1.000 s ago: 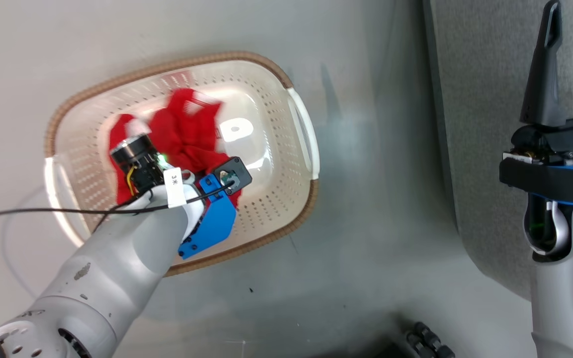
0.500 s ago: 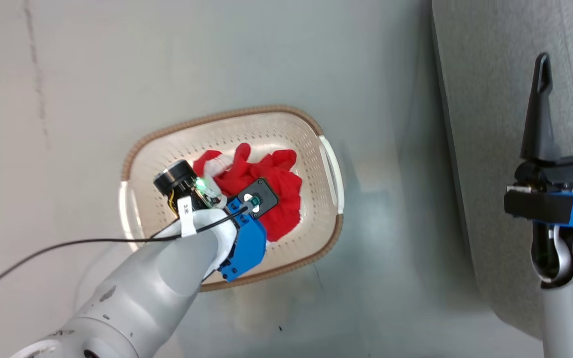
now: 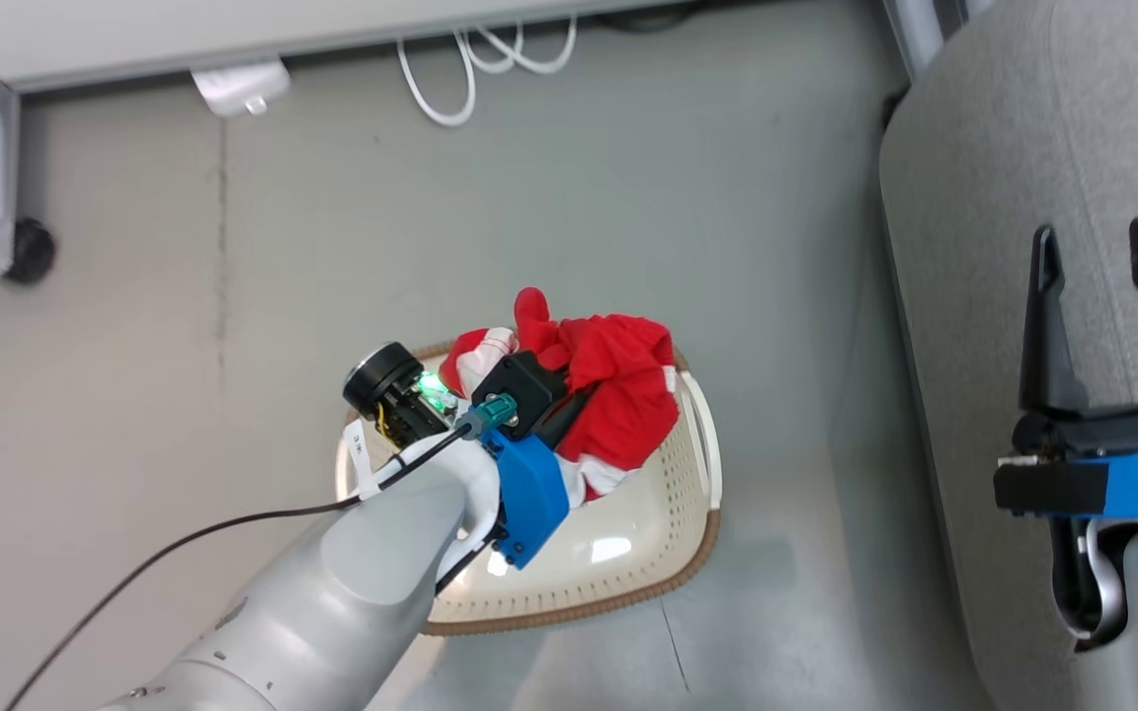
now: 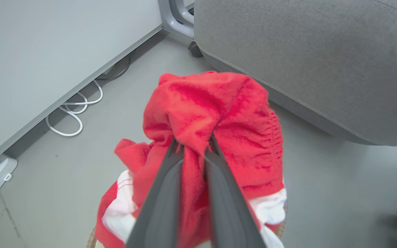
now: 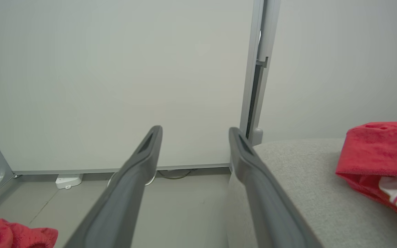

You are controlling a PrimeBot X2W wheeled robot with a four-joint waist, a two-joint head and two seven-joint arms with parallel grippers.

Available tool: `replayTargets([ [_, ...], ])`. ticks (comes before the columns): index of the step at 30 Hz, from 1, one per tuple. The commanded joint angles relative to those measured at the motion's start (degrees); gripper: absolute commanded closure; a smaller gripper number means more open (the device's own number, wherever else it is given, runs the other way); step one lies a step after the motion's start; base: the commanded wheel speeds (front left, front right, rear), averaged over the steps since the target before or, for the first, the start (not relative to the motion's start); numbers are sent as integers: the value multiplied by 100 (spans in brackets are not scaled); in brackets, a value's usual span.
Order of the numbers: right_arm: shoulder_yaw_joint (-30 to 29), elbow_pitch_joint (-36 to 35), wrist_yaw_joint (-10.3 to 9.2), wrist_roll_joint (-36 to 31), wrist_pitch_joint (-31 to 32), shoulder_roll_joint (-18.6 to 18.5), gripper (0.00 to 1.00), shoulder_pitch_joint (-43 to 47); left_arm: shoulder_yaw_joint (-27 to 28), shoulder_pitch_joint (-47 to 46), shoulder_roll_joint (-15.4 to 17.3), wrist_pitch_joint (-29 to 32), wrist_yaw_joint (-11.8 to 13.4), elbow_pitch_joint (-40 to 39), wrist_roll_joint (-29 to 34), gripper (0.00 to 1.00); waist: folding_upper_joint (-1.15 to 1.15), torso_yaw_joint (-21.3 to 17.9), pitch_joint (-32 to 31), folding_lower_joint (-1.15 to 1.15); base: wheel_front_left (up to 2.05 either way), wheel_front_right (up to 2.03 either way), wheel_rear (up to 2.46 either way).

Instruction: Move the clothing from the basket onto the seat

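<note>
My left gripper (image 3: 569, 393) is shut on a bunch of red clothing (image 3: 623, 395) with white panels, held up over the far rim of the cream basket (image 3: 628, 558). In the left wrist view the fingers (image 4: 171, 172) pinch a fold of the clothing (image 4: 219, 120), which drapes down both sides. The grey seat (image 3: 984, 148) stands to the right of the basket. My right gripper (image 3: 1097, 262) is open over the seat, with nothing between its fingers (image 5: 140, 162). Another red garment with white stripes (image 5: 381, 155) lies on the seat (image 5: 305, 182).
White cables (image 3: 470, 74) and a white power block (image 3: 238, 84) lie on the floor along the far wall. A grey frame leg with a black caster (image 3: 31, 252) stands at the far left. Grey floor separates the basket from the seat.
The left gripper has lifted the red clothing from the basket's bottom to above its rim. The head camera has pulled back and shifted. The right gripper stays open.
</note>
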Motion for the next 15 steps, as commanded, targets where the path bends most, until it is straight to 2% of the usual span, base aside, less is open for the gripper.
replayTargets([
  [1, -15, 36, -2, -13, 0, -23, 0, 138, 92, 112, 2, -38, 54, -123, -78, 100, 0, 128, -306, 1, 0, 0, 0],
  [8, -77, 129, -2, -42, 0, 0, 0, 482, 483, 249, 3, -65, 273, -856, -261, 100, 0, 271, -785, 1, 0, 0, 0],
  [15, -84, 221, -2, -73, 0, 64, 0, 825, 683, 421, 10, -67, 385, -1462, -228, 100, 0, 392, -1268, 1, 0, 0, 0],
])
